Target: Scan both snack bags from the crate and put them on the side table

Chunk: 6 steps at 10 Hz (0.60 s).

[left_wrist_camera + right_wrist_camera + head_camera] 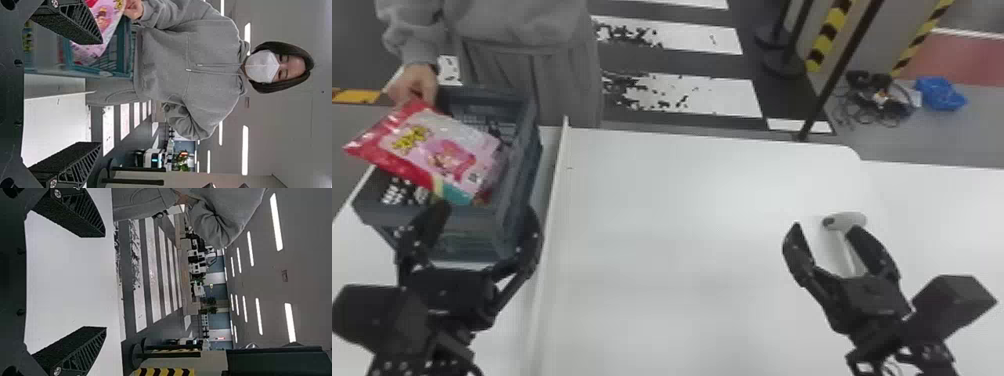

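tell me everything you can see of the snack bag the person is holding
The snack bag looks like shiny, creased plastic, with a red end, a pink printed front, yellow lettering and a teal patch. It slants over the open top of the crate, held at its far edge by a person's hand. The left tool, open, does not grip it.

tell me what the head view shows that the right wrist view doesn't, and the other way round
From the head view: the crate, a snack bag held over it by a person's hand, the left tool, the white scanner.
From the right wrist view: ceiling lights.
In both: the open right tool, white table, gray clothing, floor stripes.
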Available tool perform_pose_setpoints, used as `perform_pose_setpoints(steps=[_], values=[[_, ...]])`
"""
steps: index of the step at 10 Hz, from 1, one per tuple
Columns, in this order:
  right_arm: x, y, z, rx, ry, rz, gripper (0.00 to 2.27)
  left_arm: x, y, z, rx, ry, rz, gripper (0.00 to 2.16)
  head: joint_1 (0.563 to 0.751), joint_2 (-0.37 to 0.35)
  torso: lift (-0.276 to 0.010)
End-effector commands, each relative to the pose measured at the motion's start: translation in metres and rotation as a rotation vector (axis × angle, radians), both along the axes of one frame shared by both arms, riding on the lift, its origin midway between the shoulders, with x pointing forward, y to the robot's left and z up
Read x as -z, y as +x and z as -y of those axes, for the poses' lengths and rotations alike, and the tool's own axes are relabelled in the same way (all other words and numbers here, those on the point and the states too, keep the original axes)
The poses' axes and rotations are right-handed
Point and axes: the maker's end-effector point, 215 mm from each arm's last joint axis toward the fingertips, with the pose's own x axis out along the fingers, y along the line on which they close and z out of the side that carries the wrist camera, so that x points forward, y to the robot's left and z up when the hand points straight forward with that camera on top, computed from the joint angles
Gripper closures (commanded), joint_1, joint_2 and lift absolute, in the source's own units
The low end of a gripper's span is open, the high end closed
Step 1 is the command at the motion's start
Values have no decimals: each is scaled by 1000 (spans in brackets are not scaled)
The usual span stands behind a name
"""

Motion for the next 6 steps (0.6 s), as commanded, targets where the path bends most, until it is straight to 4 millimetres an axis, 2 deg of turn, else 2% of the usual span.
perform_pose_setpoints(steps=[1,2,4,6], values=[[4,1,-1,-2,-3,-7,83,-2,0,0,1,1,3,76,695,-121,-87],[5,0,-2,-3,-2,-12,83,-3,0,-3,-11,-2,4,76,695,-119,-87],[5,0,-1,-2,-3,-12,83,-4,4,-25,-44,6,1,76,695,-108,-87],[8,0,-2,-4,-7,-20,83,-6,10,-69,-112,-5,-4,120,695,-71,-87]])
